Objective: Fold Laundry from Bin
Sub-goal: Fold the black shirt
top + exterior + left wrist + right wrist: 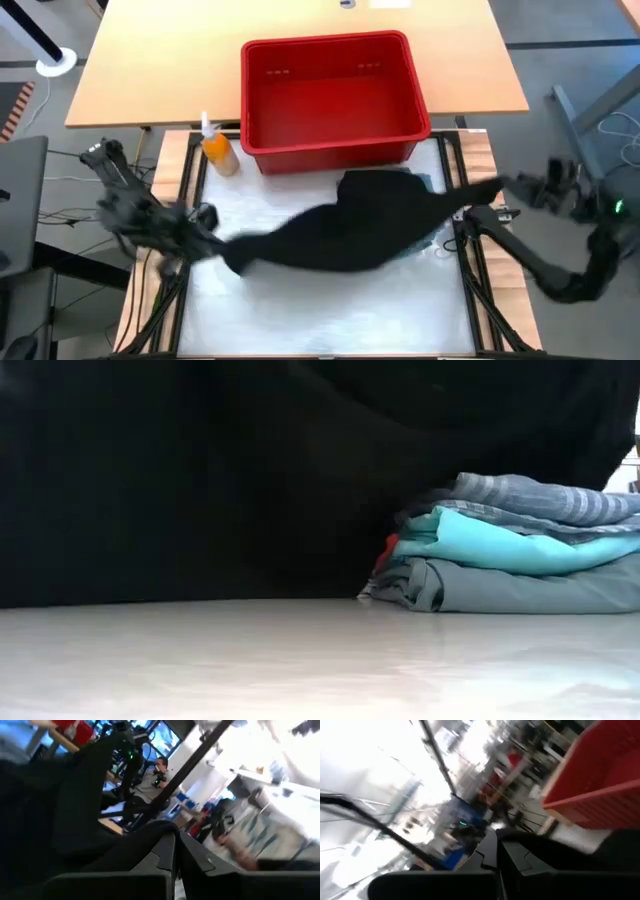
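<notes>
Black garment is hanging stretched across the middle of the counter, filling most of the low view. You're holding it at both ends: your left gripper is pinching its left tip near the counter's left edge, fingers clamped on cloth in the left wrist view, and your right gripper is gripping the right tip out past the right edge, cloth between the fingers. Folded stack is sitting under the garment toward the right side, striped shirt on top, turquoise in the middle, grey-green at the bottom. Red bin is standing at the far edge, an orange bottle just beside its left corner.
</notes>
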Available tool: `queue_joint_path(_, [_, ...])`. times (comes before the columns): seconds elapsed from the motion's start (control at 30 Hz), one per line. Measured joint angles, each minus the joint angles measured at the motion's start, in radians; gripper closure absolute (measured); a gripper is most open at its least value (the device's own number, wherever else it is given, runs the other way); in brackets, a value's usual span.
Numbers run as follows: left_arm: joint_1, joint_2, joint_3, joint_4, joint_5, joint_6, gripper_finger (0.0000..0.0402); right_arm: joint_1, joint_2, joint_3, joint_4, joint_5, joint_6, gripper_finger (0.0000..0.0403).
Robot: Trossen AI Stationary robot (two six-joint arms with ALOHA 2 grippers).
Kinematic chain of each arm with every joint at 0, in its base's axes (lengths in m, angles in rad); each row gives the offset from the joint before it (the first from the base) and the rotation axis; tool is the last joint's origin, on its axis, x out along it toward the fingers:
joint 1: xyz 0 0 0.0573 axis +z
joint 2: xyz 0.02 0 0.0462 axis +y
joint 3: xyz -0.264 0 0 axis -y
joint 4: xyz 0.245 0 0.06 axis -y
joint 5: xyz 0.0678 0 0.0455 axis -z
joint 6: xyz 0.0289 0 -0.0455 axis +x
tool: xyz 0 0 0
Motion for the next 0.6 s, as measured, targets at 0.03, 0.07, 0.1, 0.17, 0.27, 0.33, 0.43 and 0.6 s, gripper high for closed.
queue_joint_path(0.03, [0.001, 0.015, -0.038, 0.062, -0.004, -0.037, 0.0401, -0.011, 0.001, 0.026, -0.072, -0.065, -0.033, 0.0380])
queue_joint_path(0.07, [0.002, 0.034, -0.072, 0.125, -0.001, -0.067, 0.0401, -0.025, 0.029, 0.069, -0.189, -0.089, -0.092, 0.0380])
queue_joint_path(0.1, [0.002, 0.057, -0.099, 0.184, -0.002, -0.098, 0.0401, -0.042, 0.065, 0.088, -0.290, -0.104, -0.147, 0.0380])
queue_joint_path(0.17, [0.003, 0.090, -0.131, 0.244, 0.014, -0.136, 0.0401, -0.111, 0.120, 0.108, -0.294, -0.252, -0.215, 0.0380])
queue_joint_path(0.27, [-0.009, 0.126, -0.137, 0.264, 0.063, -0.210, 0.0401, -0.195, 0.164, 0.103, -0.388, -0.417, -0.283, 0.0380])
queue_joint_path(0.33, [-0.019, 0.151, -0.134, 0.257, 0.115, -0.258, 0.0401, -0.205, 0.192, 0.107, -0.430, -0.477, -0.346, 0.0380])
queue_joint_path(0.43, [-0.040, 0.198, -0.134, 0.250, 0.191, -0.373, 0.0401, -0.205, 0.226, 0.089, -0.518, -0.429, -0.448, 0.0380])
queue_joint_path(0.6, [-0.088, 0.318, -0.134, 0.252, 0.281, -0.589, 0.0401, -0.193, 0.282, 0.014, -0.526, -0.258, -0.545, 0.0380])
